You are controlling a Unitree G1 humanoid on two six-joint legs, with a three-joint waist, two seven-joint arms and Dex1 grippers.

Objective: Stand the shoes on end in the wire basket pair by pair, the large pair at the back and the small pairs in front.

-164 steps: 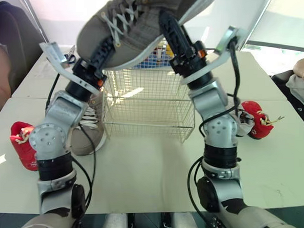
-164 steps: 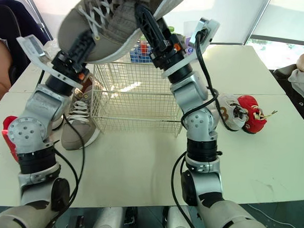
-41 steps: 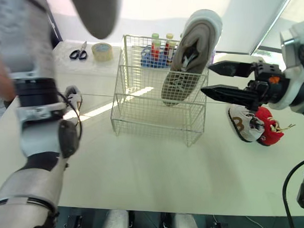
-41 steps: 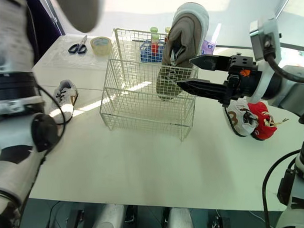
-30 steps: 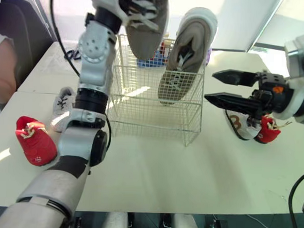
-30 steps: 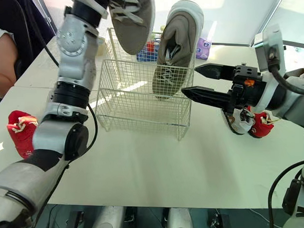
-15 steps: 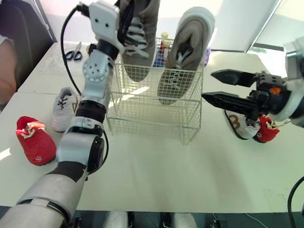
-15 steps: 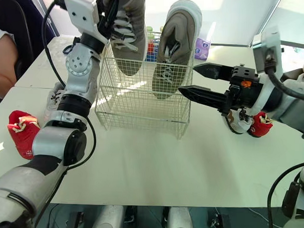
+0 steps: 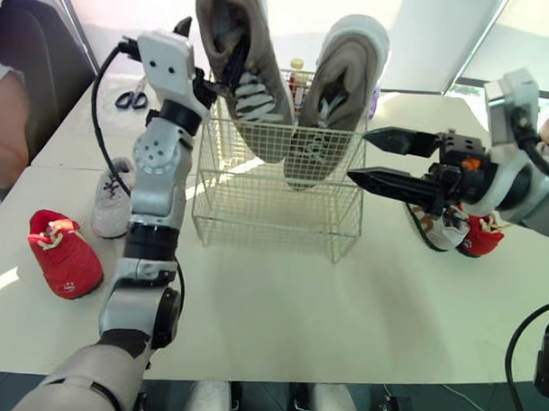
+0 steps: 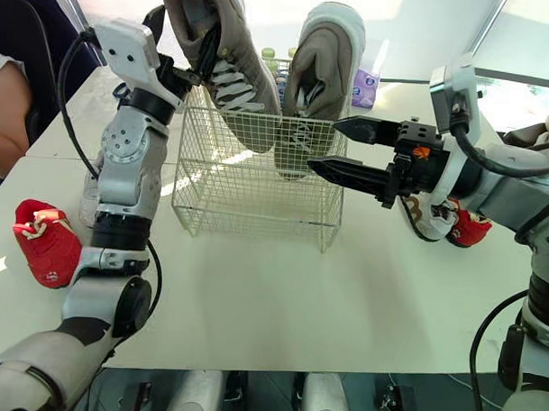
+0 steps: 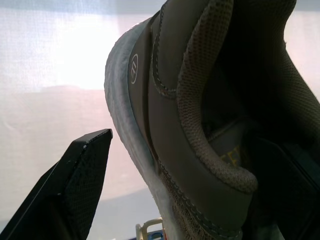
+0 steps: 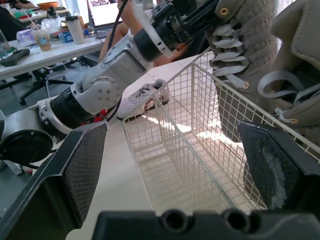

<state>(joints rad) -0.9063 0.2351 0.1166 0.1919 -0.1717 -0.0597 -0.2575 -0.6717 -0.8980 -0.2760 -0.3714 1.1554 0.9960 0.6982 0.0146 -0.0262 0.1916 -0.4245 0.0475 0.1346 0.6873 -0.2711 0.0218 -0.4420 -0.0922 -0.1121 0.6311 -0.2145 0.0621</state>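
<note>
Grey sneaker (image 9: 255,106), one of the large pair, hangs toe-down over the left half of the wire basket (image 9: 274,214). Its toe is inside the mesh and its heel is tipped out towards the robot's left. The left gripper (image 9: 215,55) pinches it by the heel collar: in the left wrist view one finger (image 11: 70,190) lies outside the heel and the other is inside the shoe. Its mate (image 9: 337,99) stands on end in the right half of the basket, toe down, heel well above the rim. The right gripper (image 10: 323,146) is spread wide and holds nothing. It sits just beside the basket's right side, near the standing shoe.

The step in hand looks like seating the second large shoe. To do it well, the wrist should swing the heel upright while lowering, so the shoe goes down parallel to its mate rather than wedging across the basket. The loose laces (image 9: 251,89) could catch on the wires, so a slow, straight descent is safer. The hold should be let go only once the toe bears on the basket floor and the shoe leans on the mesh or its mate. Both should sit well back, leaving the front free.

On the table (image 9: 280,314), a small white sneaker (image 9: 112,195) and a red shoe (image 9: 65,252) lie left of the basket. A second white shoe (image 10: 418,220) and a second red shoe (image 10: 468,228) lie to its right.
</note>
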